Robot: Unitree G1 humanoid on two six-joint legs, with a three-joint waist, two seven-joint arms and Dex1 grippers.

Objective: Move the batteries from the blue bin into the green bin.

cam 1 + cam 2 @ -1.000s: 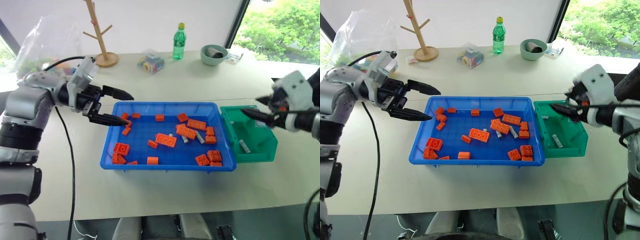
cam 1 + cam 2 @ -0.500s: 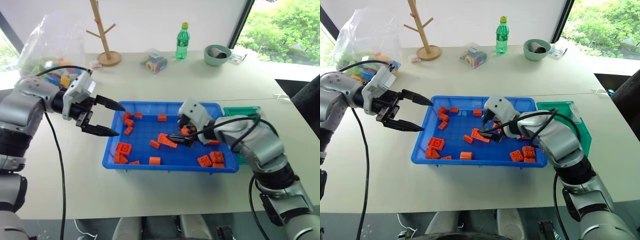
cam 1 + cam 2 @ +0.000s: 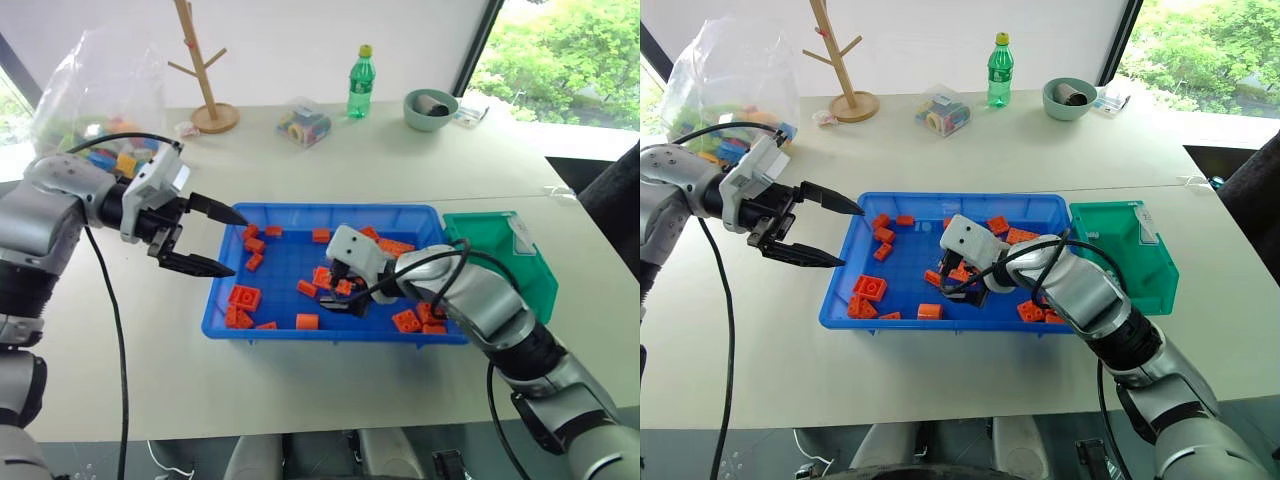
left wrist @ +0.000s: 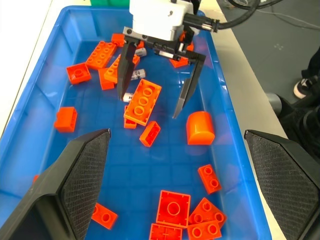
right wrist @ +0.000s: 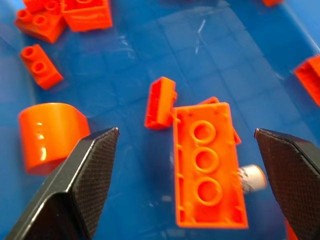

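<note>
Right gripper (image 4: 156, 95), fingers spread wide and empty, hovers over bricks (image 4: 143, 101) hiding a battery (image 4: 129, 97) in the blue bin (image 3: 222, 290); left gripper (image 3: 222, 240) waits open beside it; green bin (image 3: 540, 282) awaits.

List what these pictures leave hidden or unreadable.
- Battery, right wrist view: mostly hidden under the long orange brick; only one end shows.
- Green bin floor, left eye view: partly hidden behind the right arm, so its contents are unclear.
- White label, right eye view: too small to read.

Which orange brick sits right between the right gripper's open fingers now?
The long three-stud brick, centred under the right gripper. It is longer than the small brick on its side and the rounded piece beside it, and a battery pokes out from under its edge.
</note>
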